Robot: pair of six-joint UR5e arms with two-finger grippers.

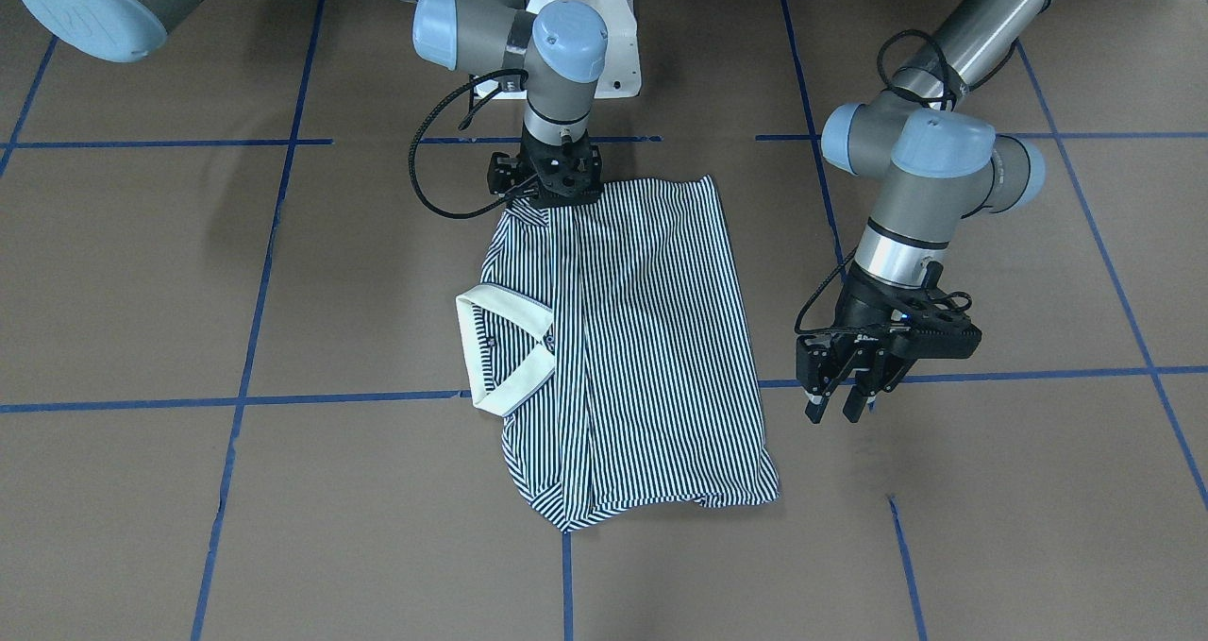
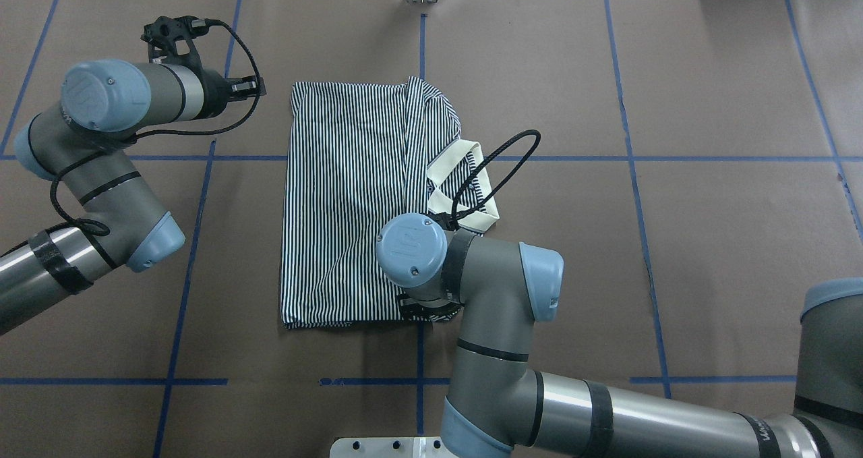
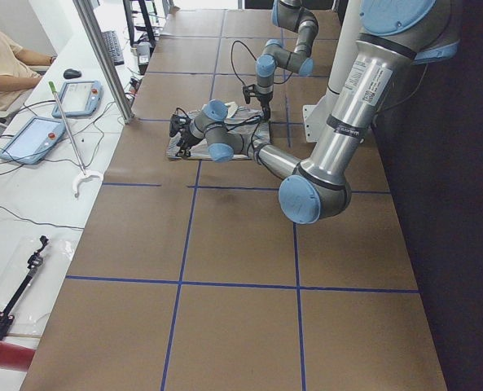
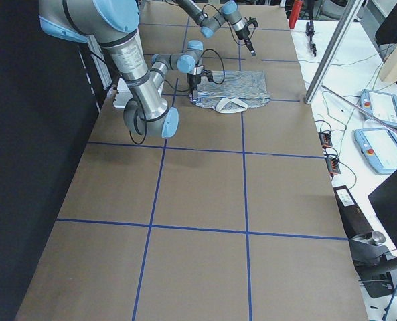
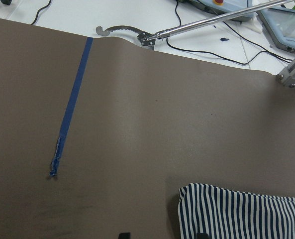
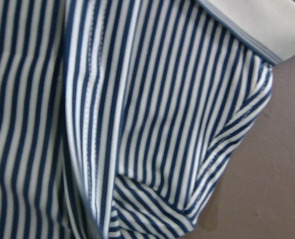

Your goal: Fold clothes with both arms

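The striped polo shirt [image 1: 642,339] lies folded into a long rectangle on the brown table, also in the overhead view [image 2: 344,208]. Its cream collar [image 1: 510,348] sticks out at one side. My right gripper [image 1: 555,197] is pressed down on the shirt's edge nearest the robot base; its jaws are hidden. Its wrist view is filled with striped cloth [image 6: 162,124] and a bit of collar [image 6: 256,20]. My left gripper [image 1: 838,407] is open and empty, above the table beside the shirt's far corner [image 5: 242,211].
Blue tape lines [image 1: 236,400] divide the brown table cover into squares. The white pedestal base [image 1: 609,46] stands behind the shirt. A bench with tablets [image 3: 70,98] and cables runs along the table's far edge, with a metal post [image 4: 329,53].
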